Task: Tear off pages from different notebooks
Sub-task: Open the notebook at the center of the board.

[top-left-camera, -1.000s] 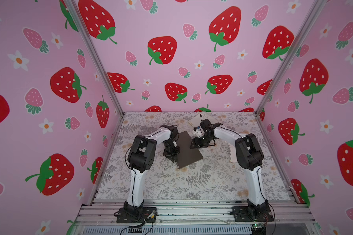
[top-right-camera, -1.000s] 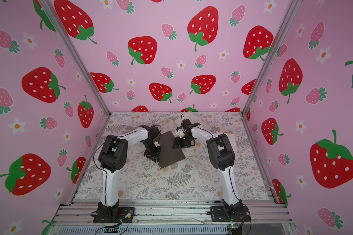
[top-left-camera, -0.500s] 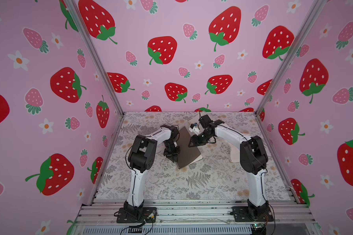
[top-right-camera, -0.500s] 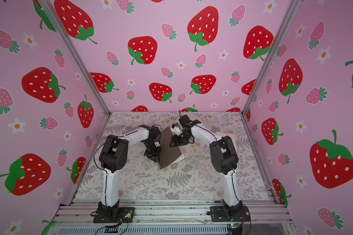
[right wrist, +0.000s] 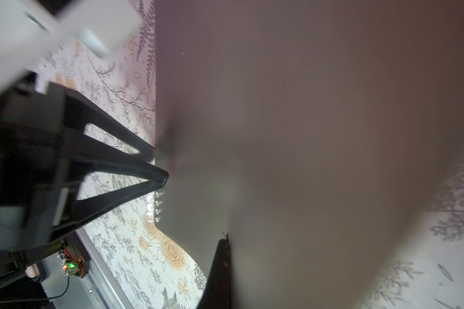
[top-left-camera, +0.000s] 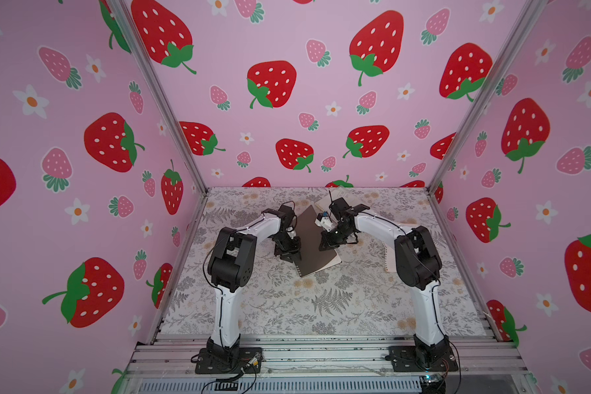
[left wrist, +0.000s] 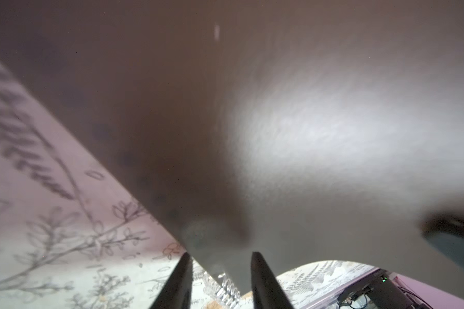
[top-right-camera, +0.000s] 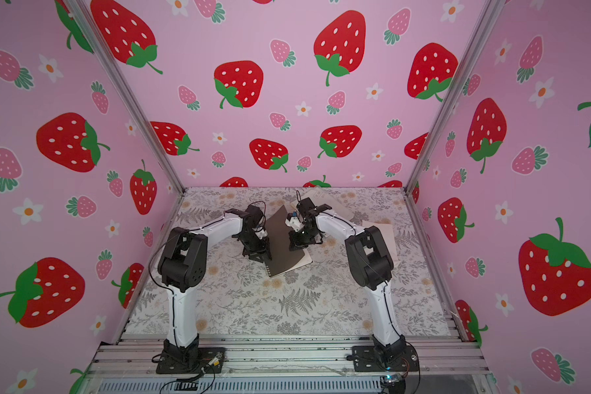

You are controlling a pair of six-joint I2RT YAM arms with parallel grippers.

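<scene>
White arm links [top-left-camera: 226, 307], black joints [top-left-camera: 232, 259], black hands [left wrist: 220, 256], thin black cables [top-left-camera: 204, 269]

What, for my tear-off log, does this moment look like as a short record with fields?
notebook in work: dark brown-grey spiral-bound notebook, on the floral-patterned table
cover: raised and tilted
right gripper: fingers shut on the cover
left gripper: fingers apart at the spiral edge
loose sheet: white punched paper page, partly behind the right arm
second notebook: cream-white notebook with small label, at the back
</scene>
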